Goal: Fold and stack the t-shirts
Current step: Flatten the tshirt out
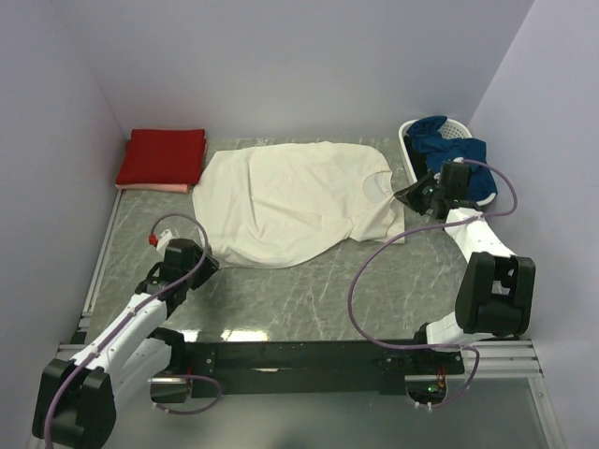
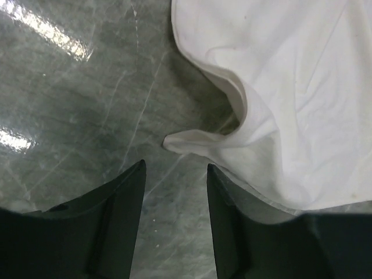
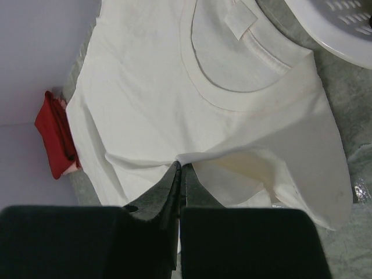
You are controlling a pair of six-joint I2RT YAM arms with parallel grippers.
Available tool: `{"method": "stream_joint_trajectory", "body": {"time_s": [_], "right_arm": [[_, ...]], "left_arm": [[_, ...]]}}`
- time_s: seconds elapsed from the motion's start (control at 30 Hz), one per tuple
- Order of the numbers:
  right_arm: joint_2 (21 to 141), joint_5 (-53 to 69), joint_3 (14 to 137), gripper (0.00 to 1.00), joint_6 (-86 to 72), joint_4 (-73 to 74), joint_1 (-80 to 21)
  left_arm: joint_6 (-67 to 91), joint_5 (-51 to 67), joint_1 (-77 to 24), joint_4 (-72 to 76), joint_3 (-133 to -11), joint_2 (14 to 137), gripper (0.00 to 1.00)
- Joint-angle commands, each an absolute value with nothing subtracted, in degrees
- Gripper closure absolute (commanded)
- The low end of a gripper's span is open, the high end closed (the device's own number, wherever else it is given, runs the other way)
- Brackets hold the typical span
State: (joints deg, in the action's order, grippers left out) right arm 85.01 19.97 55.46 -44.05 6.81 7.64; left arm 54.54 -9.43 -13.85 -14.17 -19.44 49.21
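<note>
The cream t-shirt [image 1: 290, 201] lies spread across the middle of the table [image 1: 281, 309], collar toward the right and hem toward the left. It is not yet folded, which seems to be why both arms sit at its opposite ends. The right tool [image 3: 180, 167] is closed on a small ridge of cloth just below the collar [image 3: 232, 99], near the shoulder, probably to anchor or lift that end for a fold. The left tool [image 2: 174, 168] stands open with nothing between its jaws, hovering over bare table just short of a pointed hem corner [image 2: 174, 141] that sticks out from the shirt's near edge. That looks like a line-up for taking the corner. At the far left corner the red t-shirt [image 1: 162, 156] sits folded on top of the pale pink t-shirt [image 1: 154, 188], so the stack is already started and lies right beside the cream t-shirt. The white basket [image 1: 408, 142] at the far right holds a blue garment [image 1: 449, 148]. Only the overhead view shows this whole layout and the stack's pink bottom layer clearly. Only the right wrist view shows the cloth actually pinched between the closed tips, along with the label inside the neck. Only the left wrist view shows the gap between the open jaws and the curled, doubled hem just beyond them, which the overhead view flattens into a plain edge.
</note>
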Motion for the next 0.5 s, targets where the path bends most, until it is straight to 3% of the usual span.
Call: {"method": "stream_joint_trajectory", "body": {"time_s": [0.0, 0.47], "right_arm": [[82.4, 20.4, 55.0, 1.00, -43.9, 4.4, 7.3], [79.0, 21.4, 53.0, 1.00, -43.9, 4.2, 6.6]], "left_arm": [[57.7, -14.6, -16.6, -12.4, -18.9, 49.2, 0.49], [55.5, -19.2, -20.6, -6.2, -24.2, 64.9, 0.52]]}}
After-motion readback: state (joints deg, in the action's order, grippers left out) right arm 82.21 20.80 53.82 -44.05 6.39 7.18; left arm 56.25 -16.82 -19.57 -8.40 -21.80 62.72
